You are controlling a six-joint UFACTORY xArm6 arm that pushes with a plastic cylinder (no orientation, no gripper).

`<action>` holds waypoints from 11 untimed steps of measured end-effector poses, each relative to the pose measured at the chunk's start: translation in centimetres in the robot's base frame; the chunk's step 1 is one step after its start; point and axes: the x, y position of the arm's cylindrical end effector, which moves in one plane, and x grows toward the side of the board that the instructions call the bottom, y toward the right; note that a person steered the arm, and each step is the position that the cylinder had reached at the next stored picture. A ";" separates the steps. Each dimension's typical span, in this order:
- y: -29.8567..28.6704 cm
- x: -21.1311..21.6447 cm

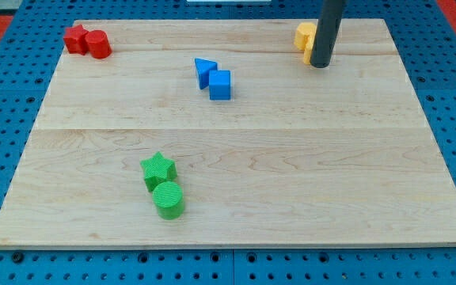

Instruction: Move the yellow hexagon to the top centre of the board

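The yellow hexagon (304,36) lies near the view's top right of the wooden board (291,174); a second yellow block, just below and to its right, is partly hidden behind my rod. My tip (319,63) rests on the board just to the right of and slightly below the hexagon, touching or nearly touching the second yellow block.
A red star (75,37) and a red cylinder (98,43) sit together at the top left. A blue triangle (205,70) and a blue cube (220,84) sit together at the top centre-left. A green star (158,169) and a green cylinder (168,199) sit at the bottom left.
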 end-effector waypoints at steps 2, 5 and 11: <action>1.6 0.3; -2.1 -6.5; -15.6 -10.7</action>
